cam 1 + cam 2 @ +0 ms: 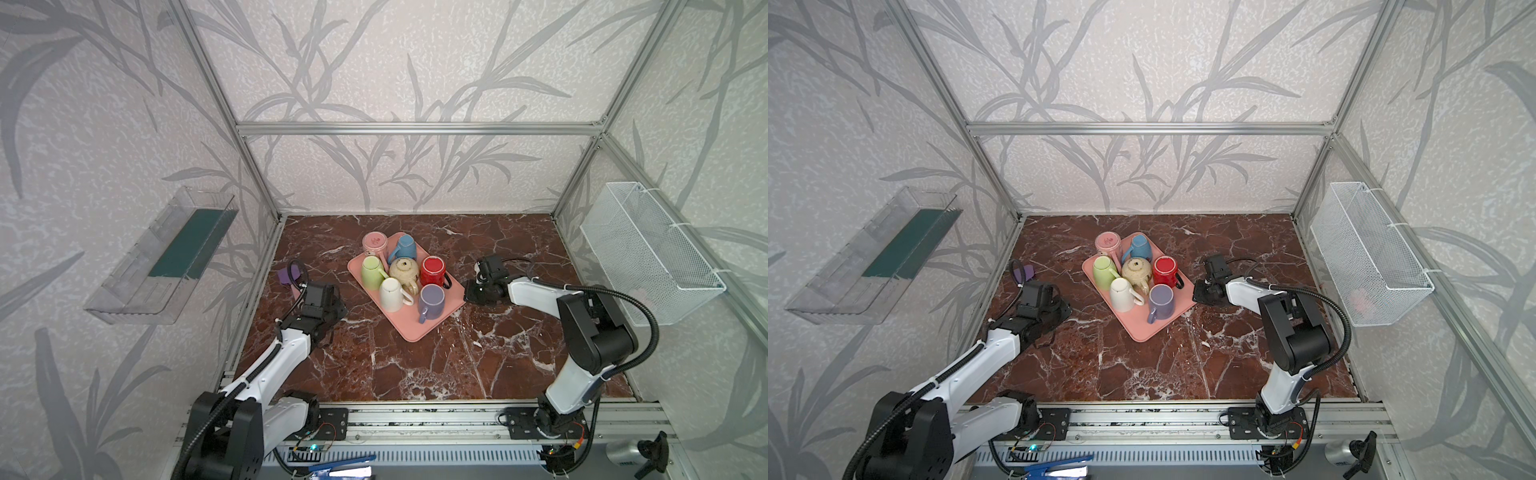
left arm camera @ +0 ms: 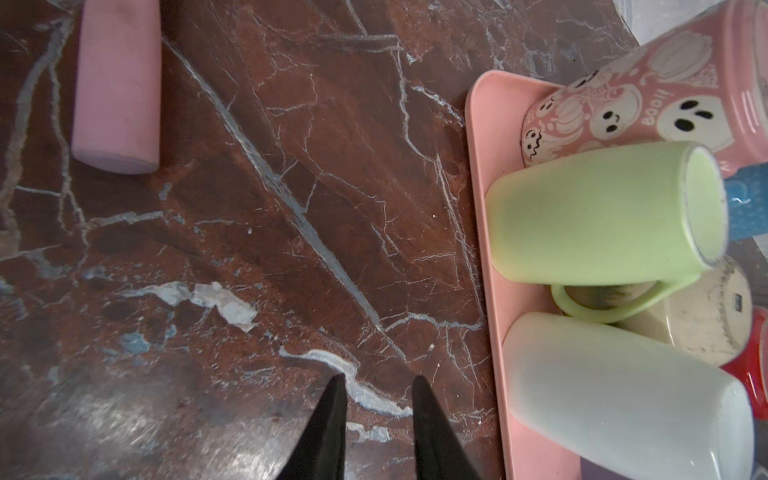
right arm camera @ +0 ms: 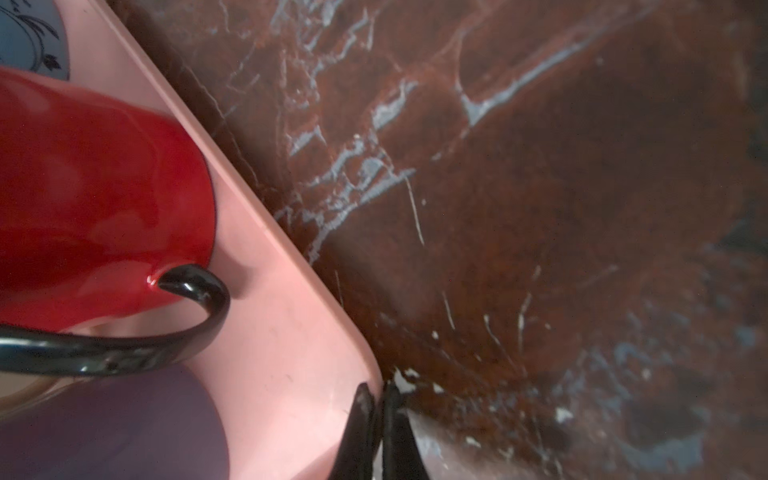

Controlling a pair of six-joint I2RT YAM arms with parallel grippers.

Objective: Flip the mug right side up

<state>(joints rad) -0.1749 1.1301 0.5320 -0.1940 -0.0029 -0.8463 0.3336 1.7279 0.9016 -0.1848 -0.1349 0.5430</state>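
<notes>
A pink tray [image 1: 415, 328] in the middle of the table holds several mugs. The green mug [image 2: 598, 212], white mug [image 2: 623, 399] and red mug [image 1: 432, 270] show their bases upward. Pink ghost-print [image 1: 374, 243], blue [image 1: 405, 246], speckled cream [image 1: 404, 270] and purple [image 1: 431, 301] mugs crowd around them. My left gripper [image 2: 380, 378] hovers low over bare table left of the tray, open by a narrow gap with nothing in it. My right gripper [image 3: 376, 388] is shut on the tray's right rim [image 3: 291, 332], beside the purple mug.
A pink cylinder [image 2: 116, 83] and a small purple object [image 1: 288, 275] lie on the table near the left wall. A clear shelf [image 1: 166, 257] hangs on the left wall and a white wire basket [image 1: 648, 253] on the right wall.
</notes>
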